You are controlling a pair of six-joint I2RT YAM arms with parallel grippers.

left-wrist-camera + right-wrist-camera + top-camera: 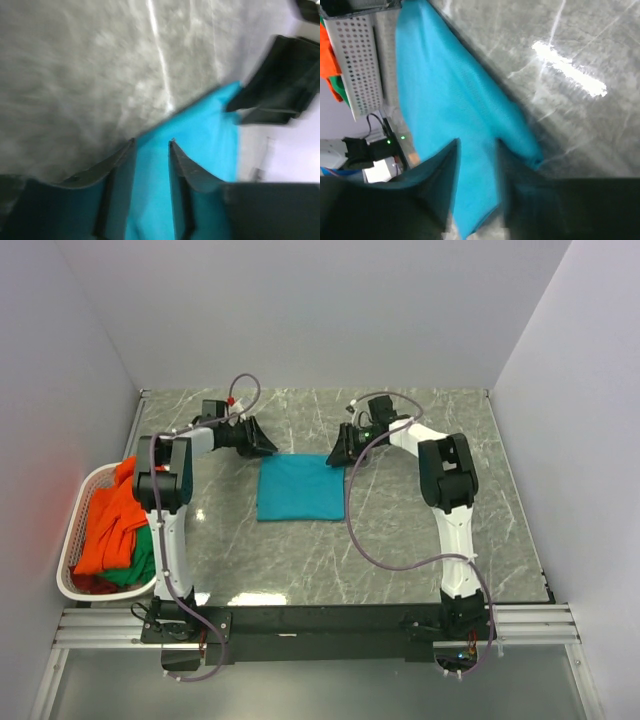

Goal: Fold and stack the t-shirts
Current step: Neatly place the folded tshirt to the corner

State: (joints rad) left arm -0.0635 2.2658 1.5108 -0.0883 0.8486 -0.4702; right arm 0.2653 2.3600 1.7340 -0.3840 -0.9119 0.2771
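A teal t-shirt (300,490) lies folded into a flat rectangle in the middle of the table. My left gripper (268,448) is at its far left corner. In the left wrist view the gripper (151,142) is open, with the teal cloth (200,130) showing in the gap between the fingers. My right gripper (335,458) is at the far right corner. It is open in the right wrist view (477,145), over the teal cloth (445,100). An orange t-shirt (115,525) and a green t-shirt (135,565) lie bunched in the basket.
A white plastic laundry basket (75,530) stands at the table's left edge and shows in the right wrist view (357,55). The grey marble table (420,530) is walled on three sides. The right gripper (280,80) shows in the left wrist view.
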